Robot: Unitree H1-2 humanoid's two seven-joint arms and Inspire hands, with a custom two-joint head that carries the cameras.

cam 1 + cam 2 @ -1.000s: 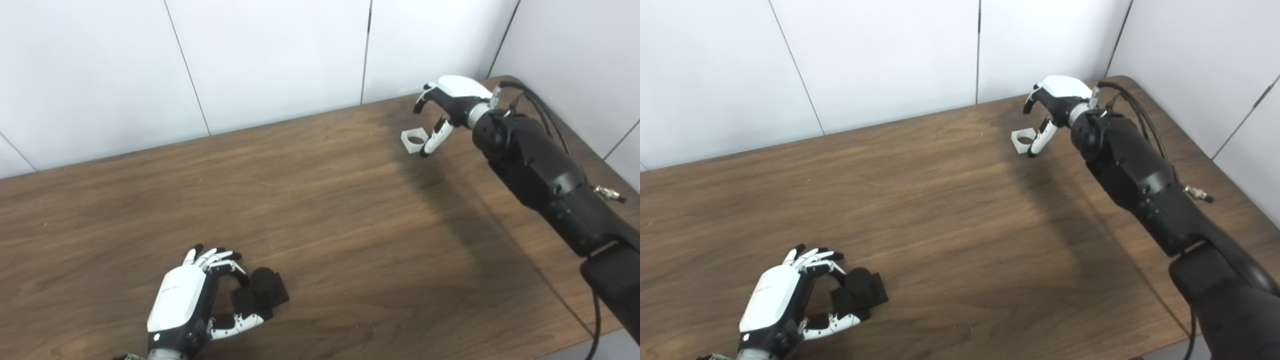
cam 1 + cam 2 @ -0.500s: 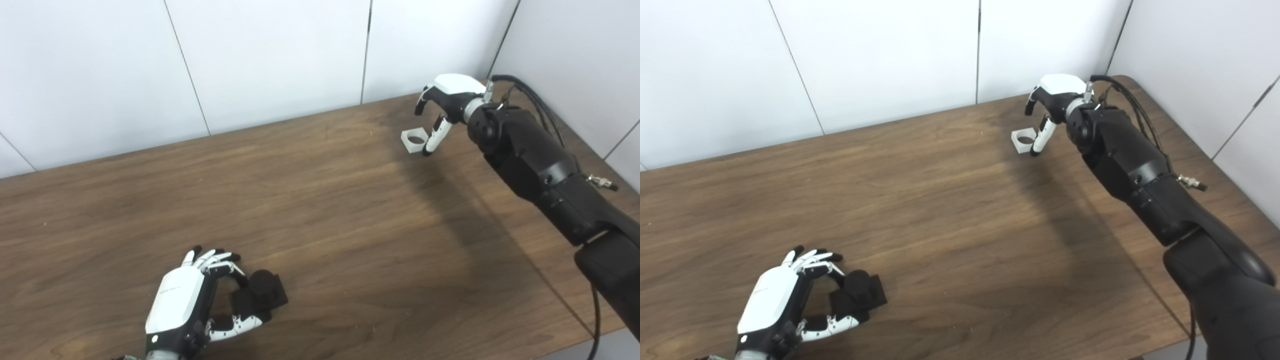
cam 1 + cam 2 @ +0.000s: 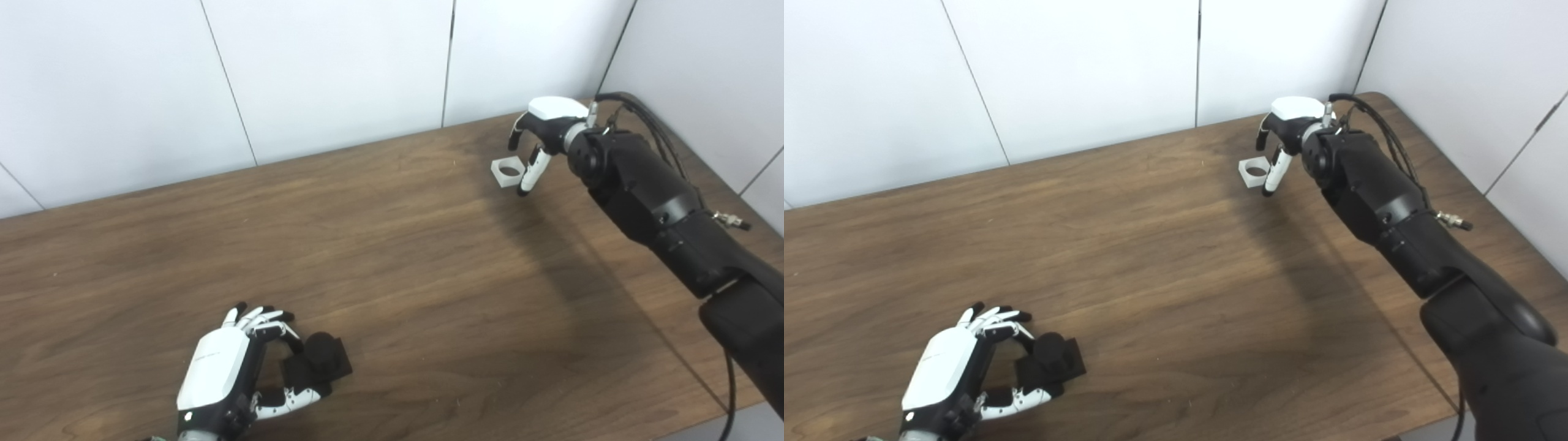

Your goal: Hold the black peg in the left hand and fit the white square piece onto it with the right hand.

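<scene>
Surface point(image 3: 392, 245) first: a broad wooden top, bare across the middle, with the two task parts lying well apart at opposite corners of my view. That separation is my chief concern, since whatever I lift must cross the whole width before any fitting begins.

Right arm point(image 3: 661, 208) reaches far toward the back corner, nearly at full stretch. I judge my control weakest there; a small wrist error could shove the part instead of taking it.

Left hand point(image 3: 229, 367) sits at the near edge, fingers point(image 3: 269, 318) curled over and thumb low, cupped around the black peg point(image 3: 318, 361). The peg rests on the surface and I cannot confirm a firm hold; the fingertips look touching or just beside it. If I lift on that, the peg may tip or roll out.

Right hand point(image 3: 1283, 138) hangs over the far part with fingers apart and holding nothing, its thumb just beside the piece's right edge.

White square piece point(image 3: 1254, 171) lies flat with its round hole upward, near the wall. Being low and flat, it offers little edge; I expect closing fingers could skate it toward the wall or flip it.
</scene>
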